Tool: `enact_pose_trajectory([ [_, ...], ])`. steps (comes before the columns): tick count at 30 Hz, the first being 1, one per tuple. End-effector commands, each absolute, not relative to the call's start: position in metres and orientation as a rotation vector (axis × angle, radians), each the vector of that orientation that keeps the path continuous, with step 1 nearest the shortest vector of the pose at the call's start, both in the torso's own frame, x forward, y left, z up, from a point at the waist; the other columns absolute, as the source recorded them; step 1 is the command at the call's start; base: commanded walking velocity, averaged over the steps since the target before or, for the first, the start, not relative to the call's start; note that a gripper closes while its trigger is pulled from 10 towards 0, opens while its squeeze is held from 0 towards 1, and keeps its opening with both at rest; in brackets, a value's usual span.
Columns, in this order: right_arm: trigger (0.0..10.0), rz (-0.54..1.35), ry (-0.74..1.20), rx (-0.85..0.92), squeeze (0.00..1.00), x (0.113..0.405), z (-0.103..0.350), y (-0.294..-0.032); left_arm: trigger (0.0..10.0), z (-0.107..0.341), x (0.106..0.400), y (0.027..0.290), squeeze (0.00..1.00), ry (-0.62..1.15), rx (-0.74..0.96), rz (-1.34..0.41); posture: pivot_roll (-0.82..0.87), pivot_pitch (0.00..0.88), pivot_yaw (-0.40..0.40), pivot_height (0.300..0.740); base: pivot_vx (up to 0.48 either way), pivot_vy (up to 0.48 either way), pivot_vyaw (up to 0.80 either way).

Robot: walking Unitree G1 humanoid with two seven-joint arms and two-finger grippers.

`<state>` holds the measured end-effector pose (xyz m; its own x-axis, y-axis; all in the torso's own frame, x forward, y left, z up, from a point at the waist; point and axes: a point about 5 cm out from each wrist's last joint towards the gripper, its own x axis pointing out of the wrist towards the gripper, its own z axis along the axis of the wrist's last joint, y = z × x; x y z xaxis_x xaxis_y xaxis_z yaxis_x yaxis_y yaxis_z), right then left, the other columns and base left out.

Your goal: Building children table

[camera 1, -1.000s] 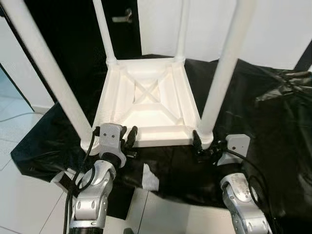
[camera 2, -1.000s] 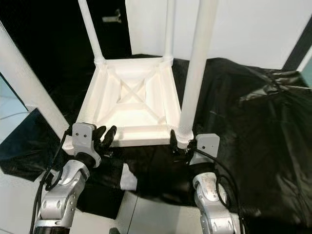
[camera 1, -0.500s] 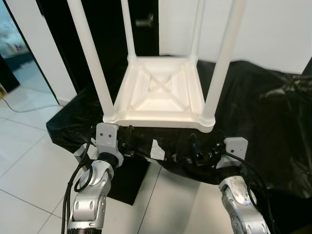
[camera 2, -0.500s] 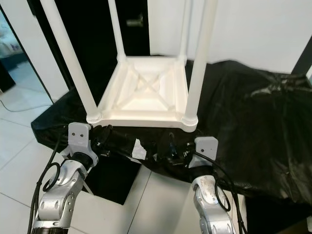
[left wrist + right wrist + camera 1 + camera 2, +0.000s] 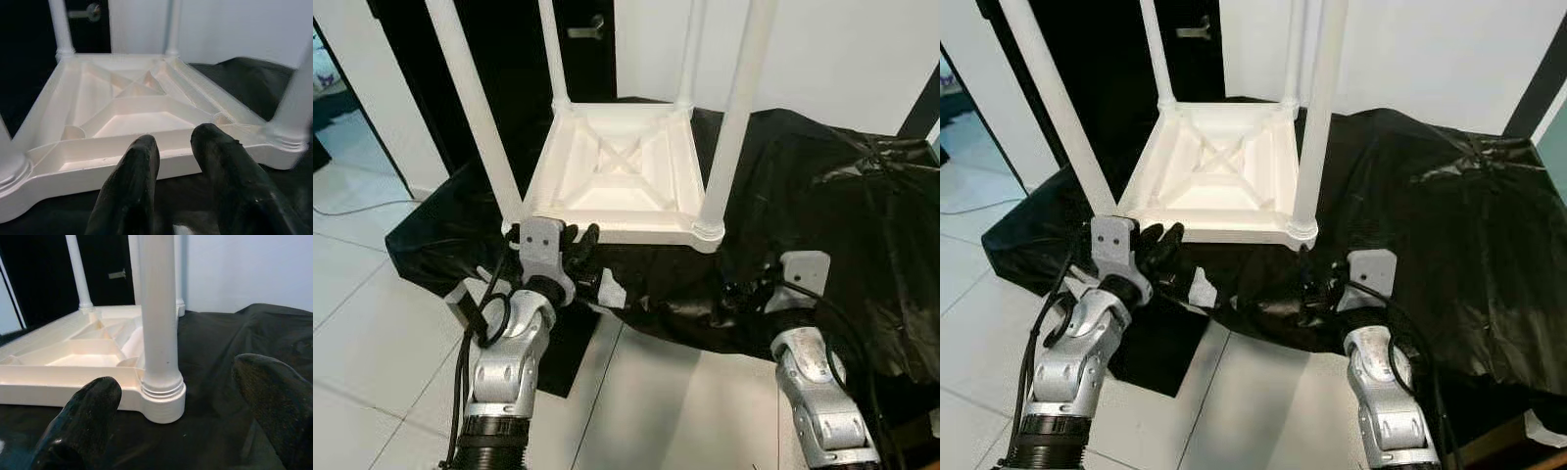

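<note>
A white children's table [image 5: 617, 181] lies upside down on a black sheet [image 5: 822, 215], its four legs pointing up. The left gripper [image 5: 576, 247] sits just before the table's near edge, its fingers [image 5: 132, 181] slightly parted and holding nothing. The right gripper [image 5: 171, 401] is near the corner leg [image 5: 157, 313], fingers spread wide apart, seemingly not touching it. White tiled floor [image 5: 372, 323] lies around the sheet.

Head stereo pair: looking forward and down, sharing the upturned white table [image 5: 617, 181] on black sheeting [image 5: 1430, 225]. Left wrist view: sitting low and close, facing the table's near edge along its fingers [image 5: 132, 181]. Right wrist view: sitting low, facing the near-right leg [image 5: 157, 308].
</note>
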<state>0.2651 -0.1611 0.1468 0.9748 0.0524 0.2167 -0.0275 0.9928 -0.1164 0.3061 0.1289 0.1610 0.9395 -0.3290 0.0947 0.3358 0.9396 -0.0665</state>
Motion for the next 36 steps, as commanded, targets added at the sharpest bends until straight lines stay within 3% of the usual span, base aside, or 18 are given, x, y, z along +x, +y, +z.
enact_pose_trajectory([
  [1, 10.0, 0.003, -0.203, -0.132, 0.00, 0.270, 0.146, -0.170, 10.0, 0.157, 0.311, 0.131, 0.00, -0.070, -0.095, -0.330, -0.03, 0.000, -0.007, 0.740, 0.000, 0.000, 0.00],
  [13, 10.0, -0.045, -0.200, -0.136, 0.00, 0.271, 0.144, -0.174, 10.0, 0.157, 0.314, 0.137, 0.00, -0.051, -0.142, -0.283, -0.02, 0.000, 0.019, 0.740, 0.000, 0.000, 0.00],
  [31, 10.0, -0.085, -0.204, -0.142, 0.00, 0.274, 0.143, -0.182, 10.0, 0.160, 0.318, 0.154, 0.00, -0.064, -0.120, -0.273, -0.01, 0.000, 0.019, 0.740, 0.000, 0.368, 0.00],
  [36, 10.0, -0.090, -0.200, -0.147, 0.00, 0.274, 0.143, -0.182, 10.0, 0.162, 0.318, 0.155, 0.00, -0.072, -0.126, -0.273, -0.01, 0.000, 0.017, 0.740, 0.000, 0.054, 0.00],
])
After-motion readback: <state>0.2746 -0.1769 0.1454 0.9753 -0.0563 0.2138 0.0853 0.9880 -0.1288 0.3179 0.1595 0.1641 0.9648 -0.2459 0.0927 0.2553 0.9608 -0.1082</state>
